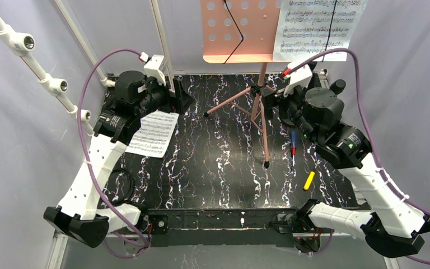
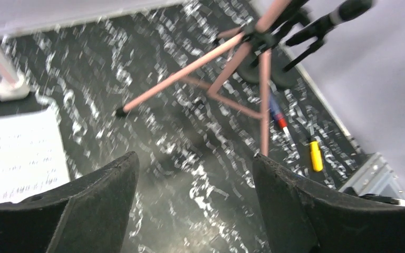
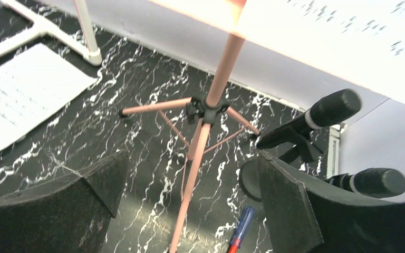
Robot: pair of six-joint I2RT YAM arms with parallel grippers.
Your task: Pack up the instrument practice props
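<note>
Instrument practice props are gripped by neither claw. The left gripper [image 2: 195, 164] is spread wide and empty, its matte black fingers [image 2: 100, 200] hung over the black, white-veined marbled tabletop [image 1: 213, 174], and a flat white sheet-music page [image 1: 154, 133] is laid just beside it. The right gripper [image 3: 192, 161] is likewise fully parted around nothing, near the thin pink tripod legs [image 3: 203, 139]. Beyond it, two black microphones [image 3: 316, 117] with textured heads are seen. Above, a second printed page [image 1: 319, 28] is propped on the upright, perforated salmon-pink music desk [image 1: 232, 28]. A blue-and-red screwdriver [image 1: 293, 147] and a yellow cylinder [image 1: 309, 180] are laid on the marble.
</note>
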